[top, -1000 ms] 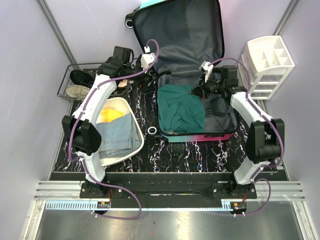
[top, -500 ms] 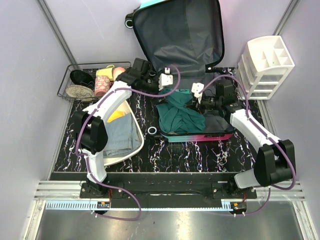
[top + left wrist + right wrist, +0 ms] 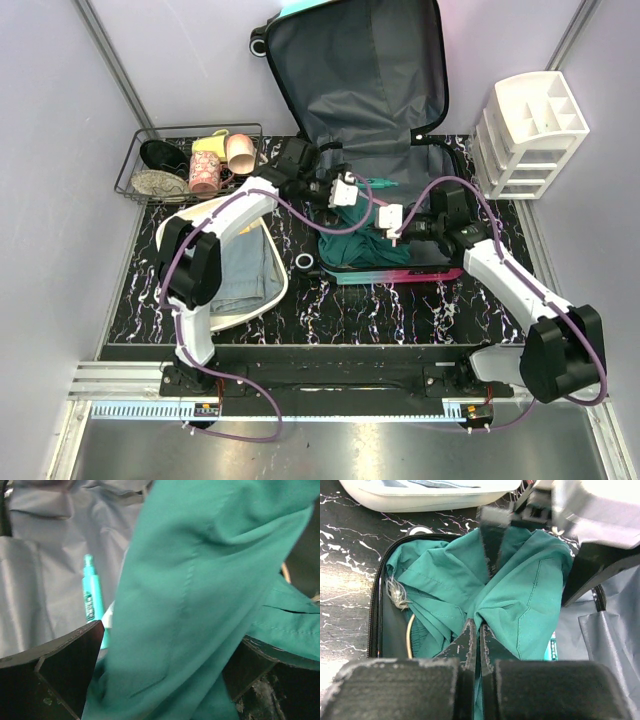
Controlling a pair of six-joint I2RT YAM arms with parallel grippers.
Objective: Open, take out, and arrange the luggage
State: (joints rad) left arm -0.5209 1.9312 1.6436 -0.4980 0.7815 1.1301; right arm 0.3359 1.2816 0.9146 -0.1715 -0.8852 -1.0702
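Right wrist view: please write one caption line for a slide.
The right gripper pinches the green cloth in the luggage; the open left gripper straddles it.

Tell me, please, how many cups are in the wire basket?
3: a yellow cup at the back, a peach cup to its right, a patterned pink cup in front; others may be hidden.

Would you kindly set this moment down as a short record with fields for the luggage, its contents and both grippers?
luggage: open, lid propped up at the back
teal garment: bunched in the lower shell, pinched into a peak
right gripper: shut on the teal garment
left gripper: open, fingers either side of the garment
teal marker: on the grey lining beside the garment
white tub: left of the luggage, holds jeans
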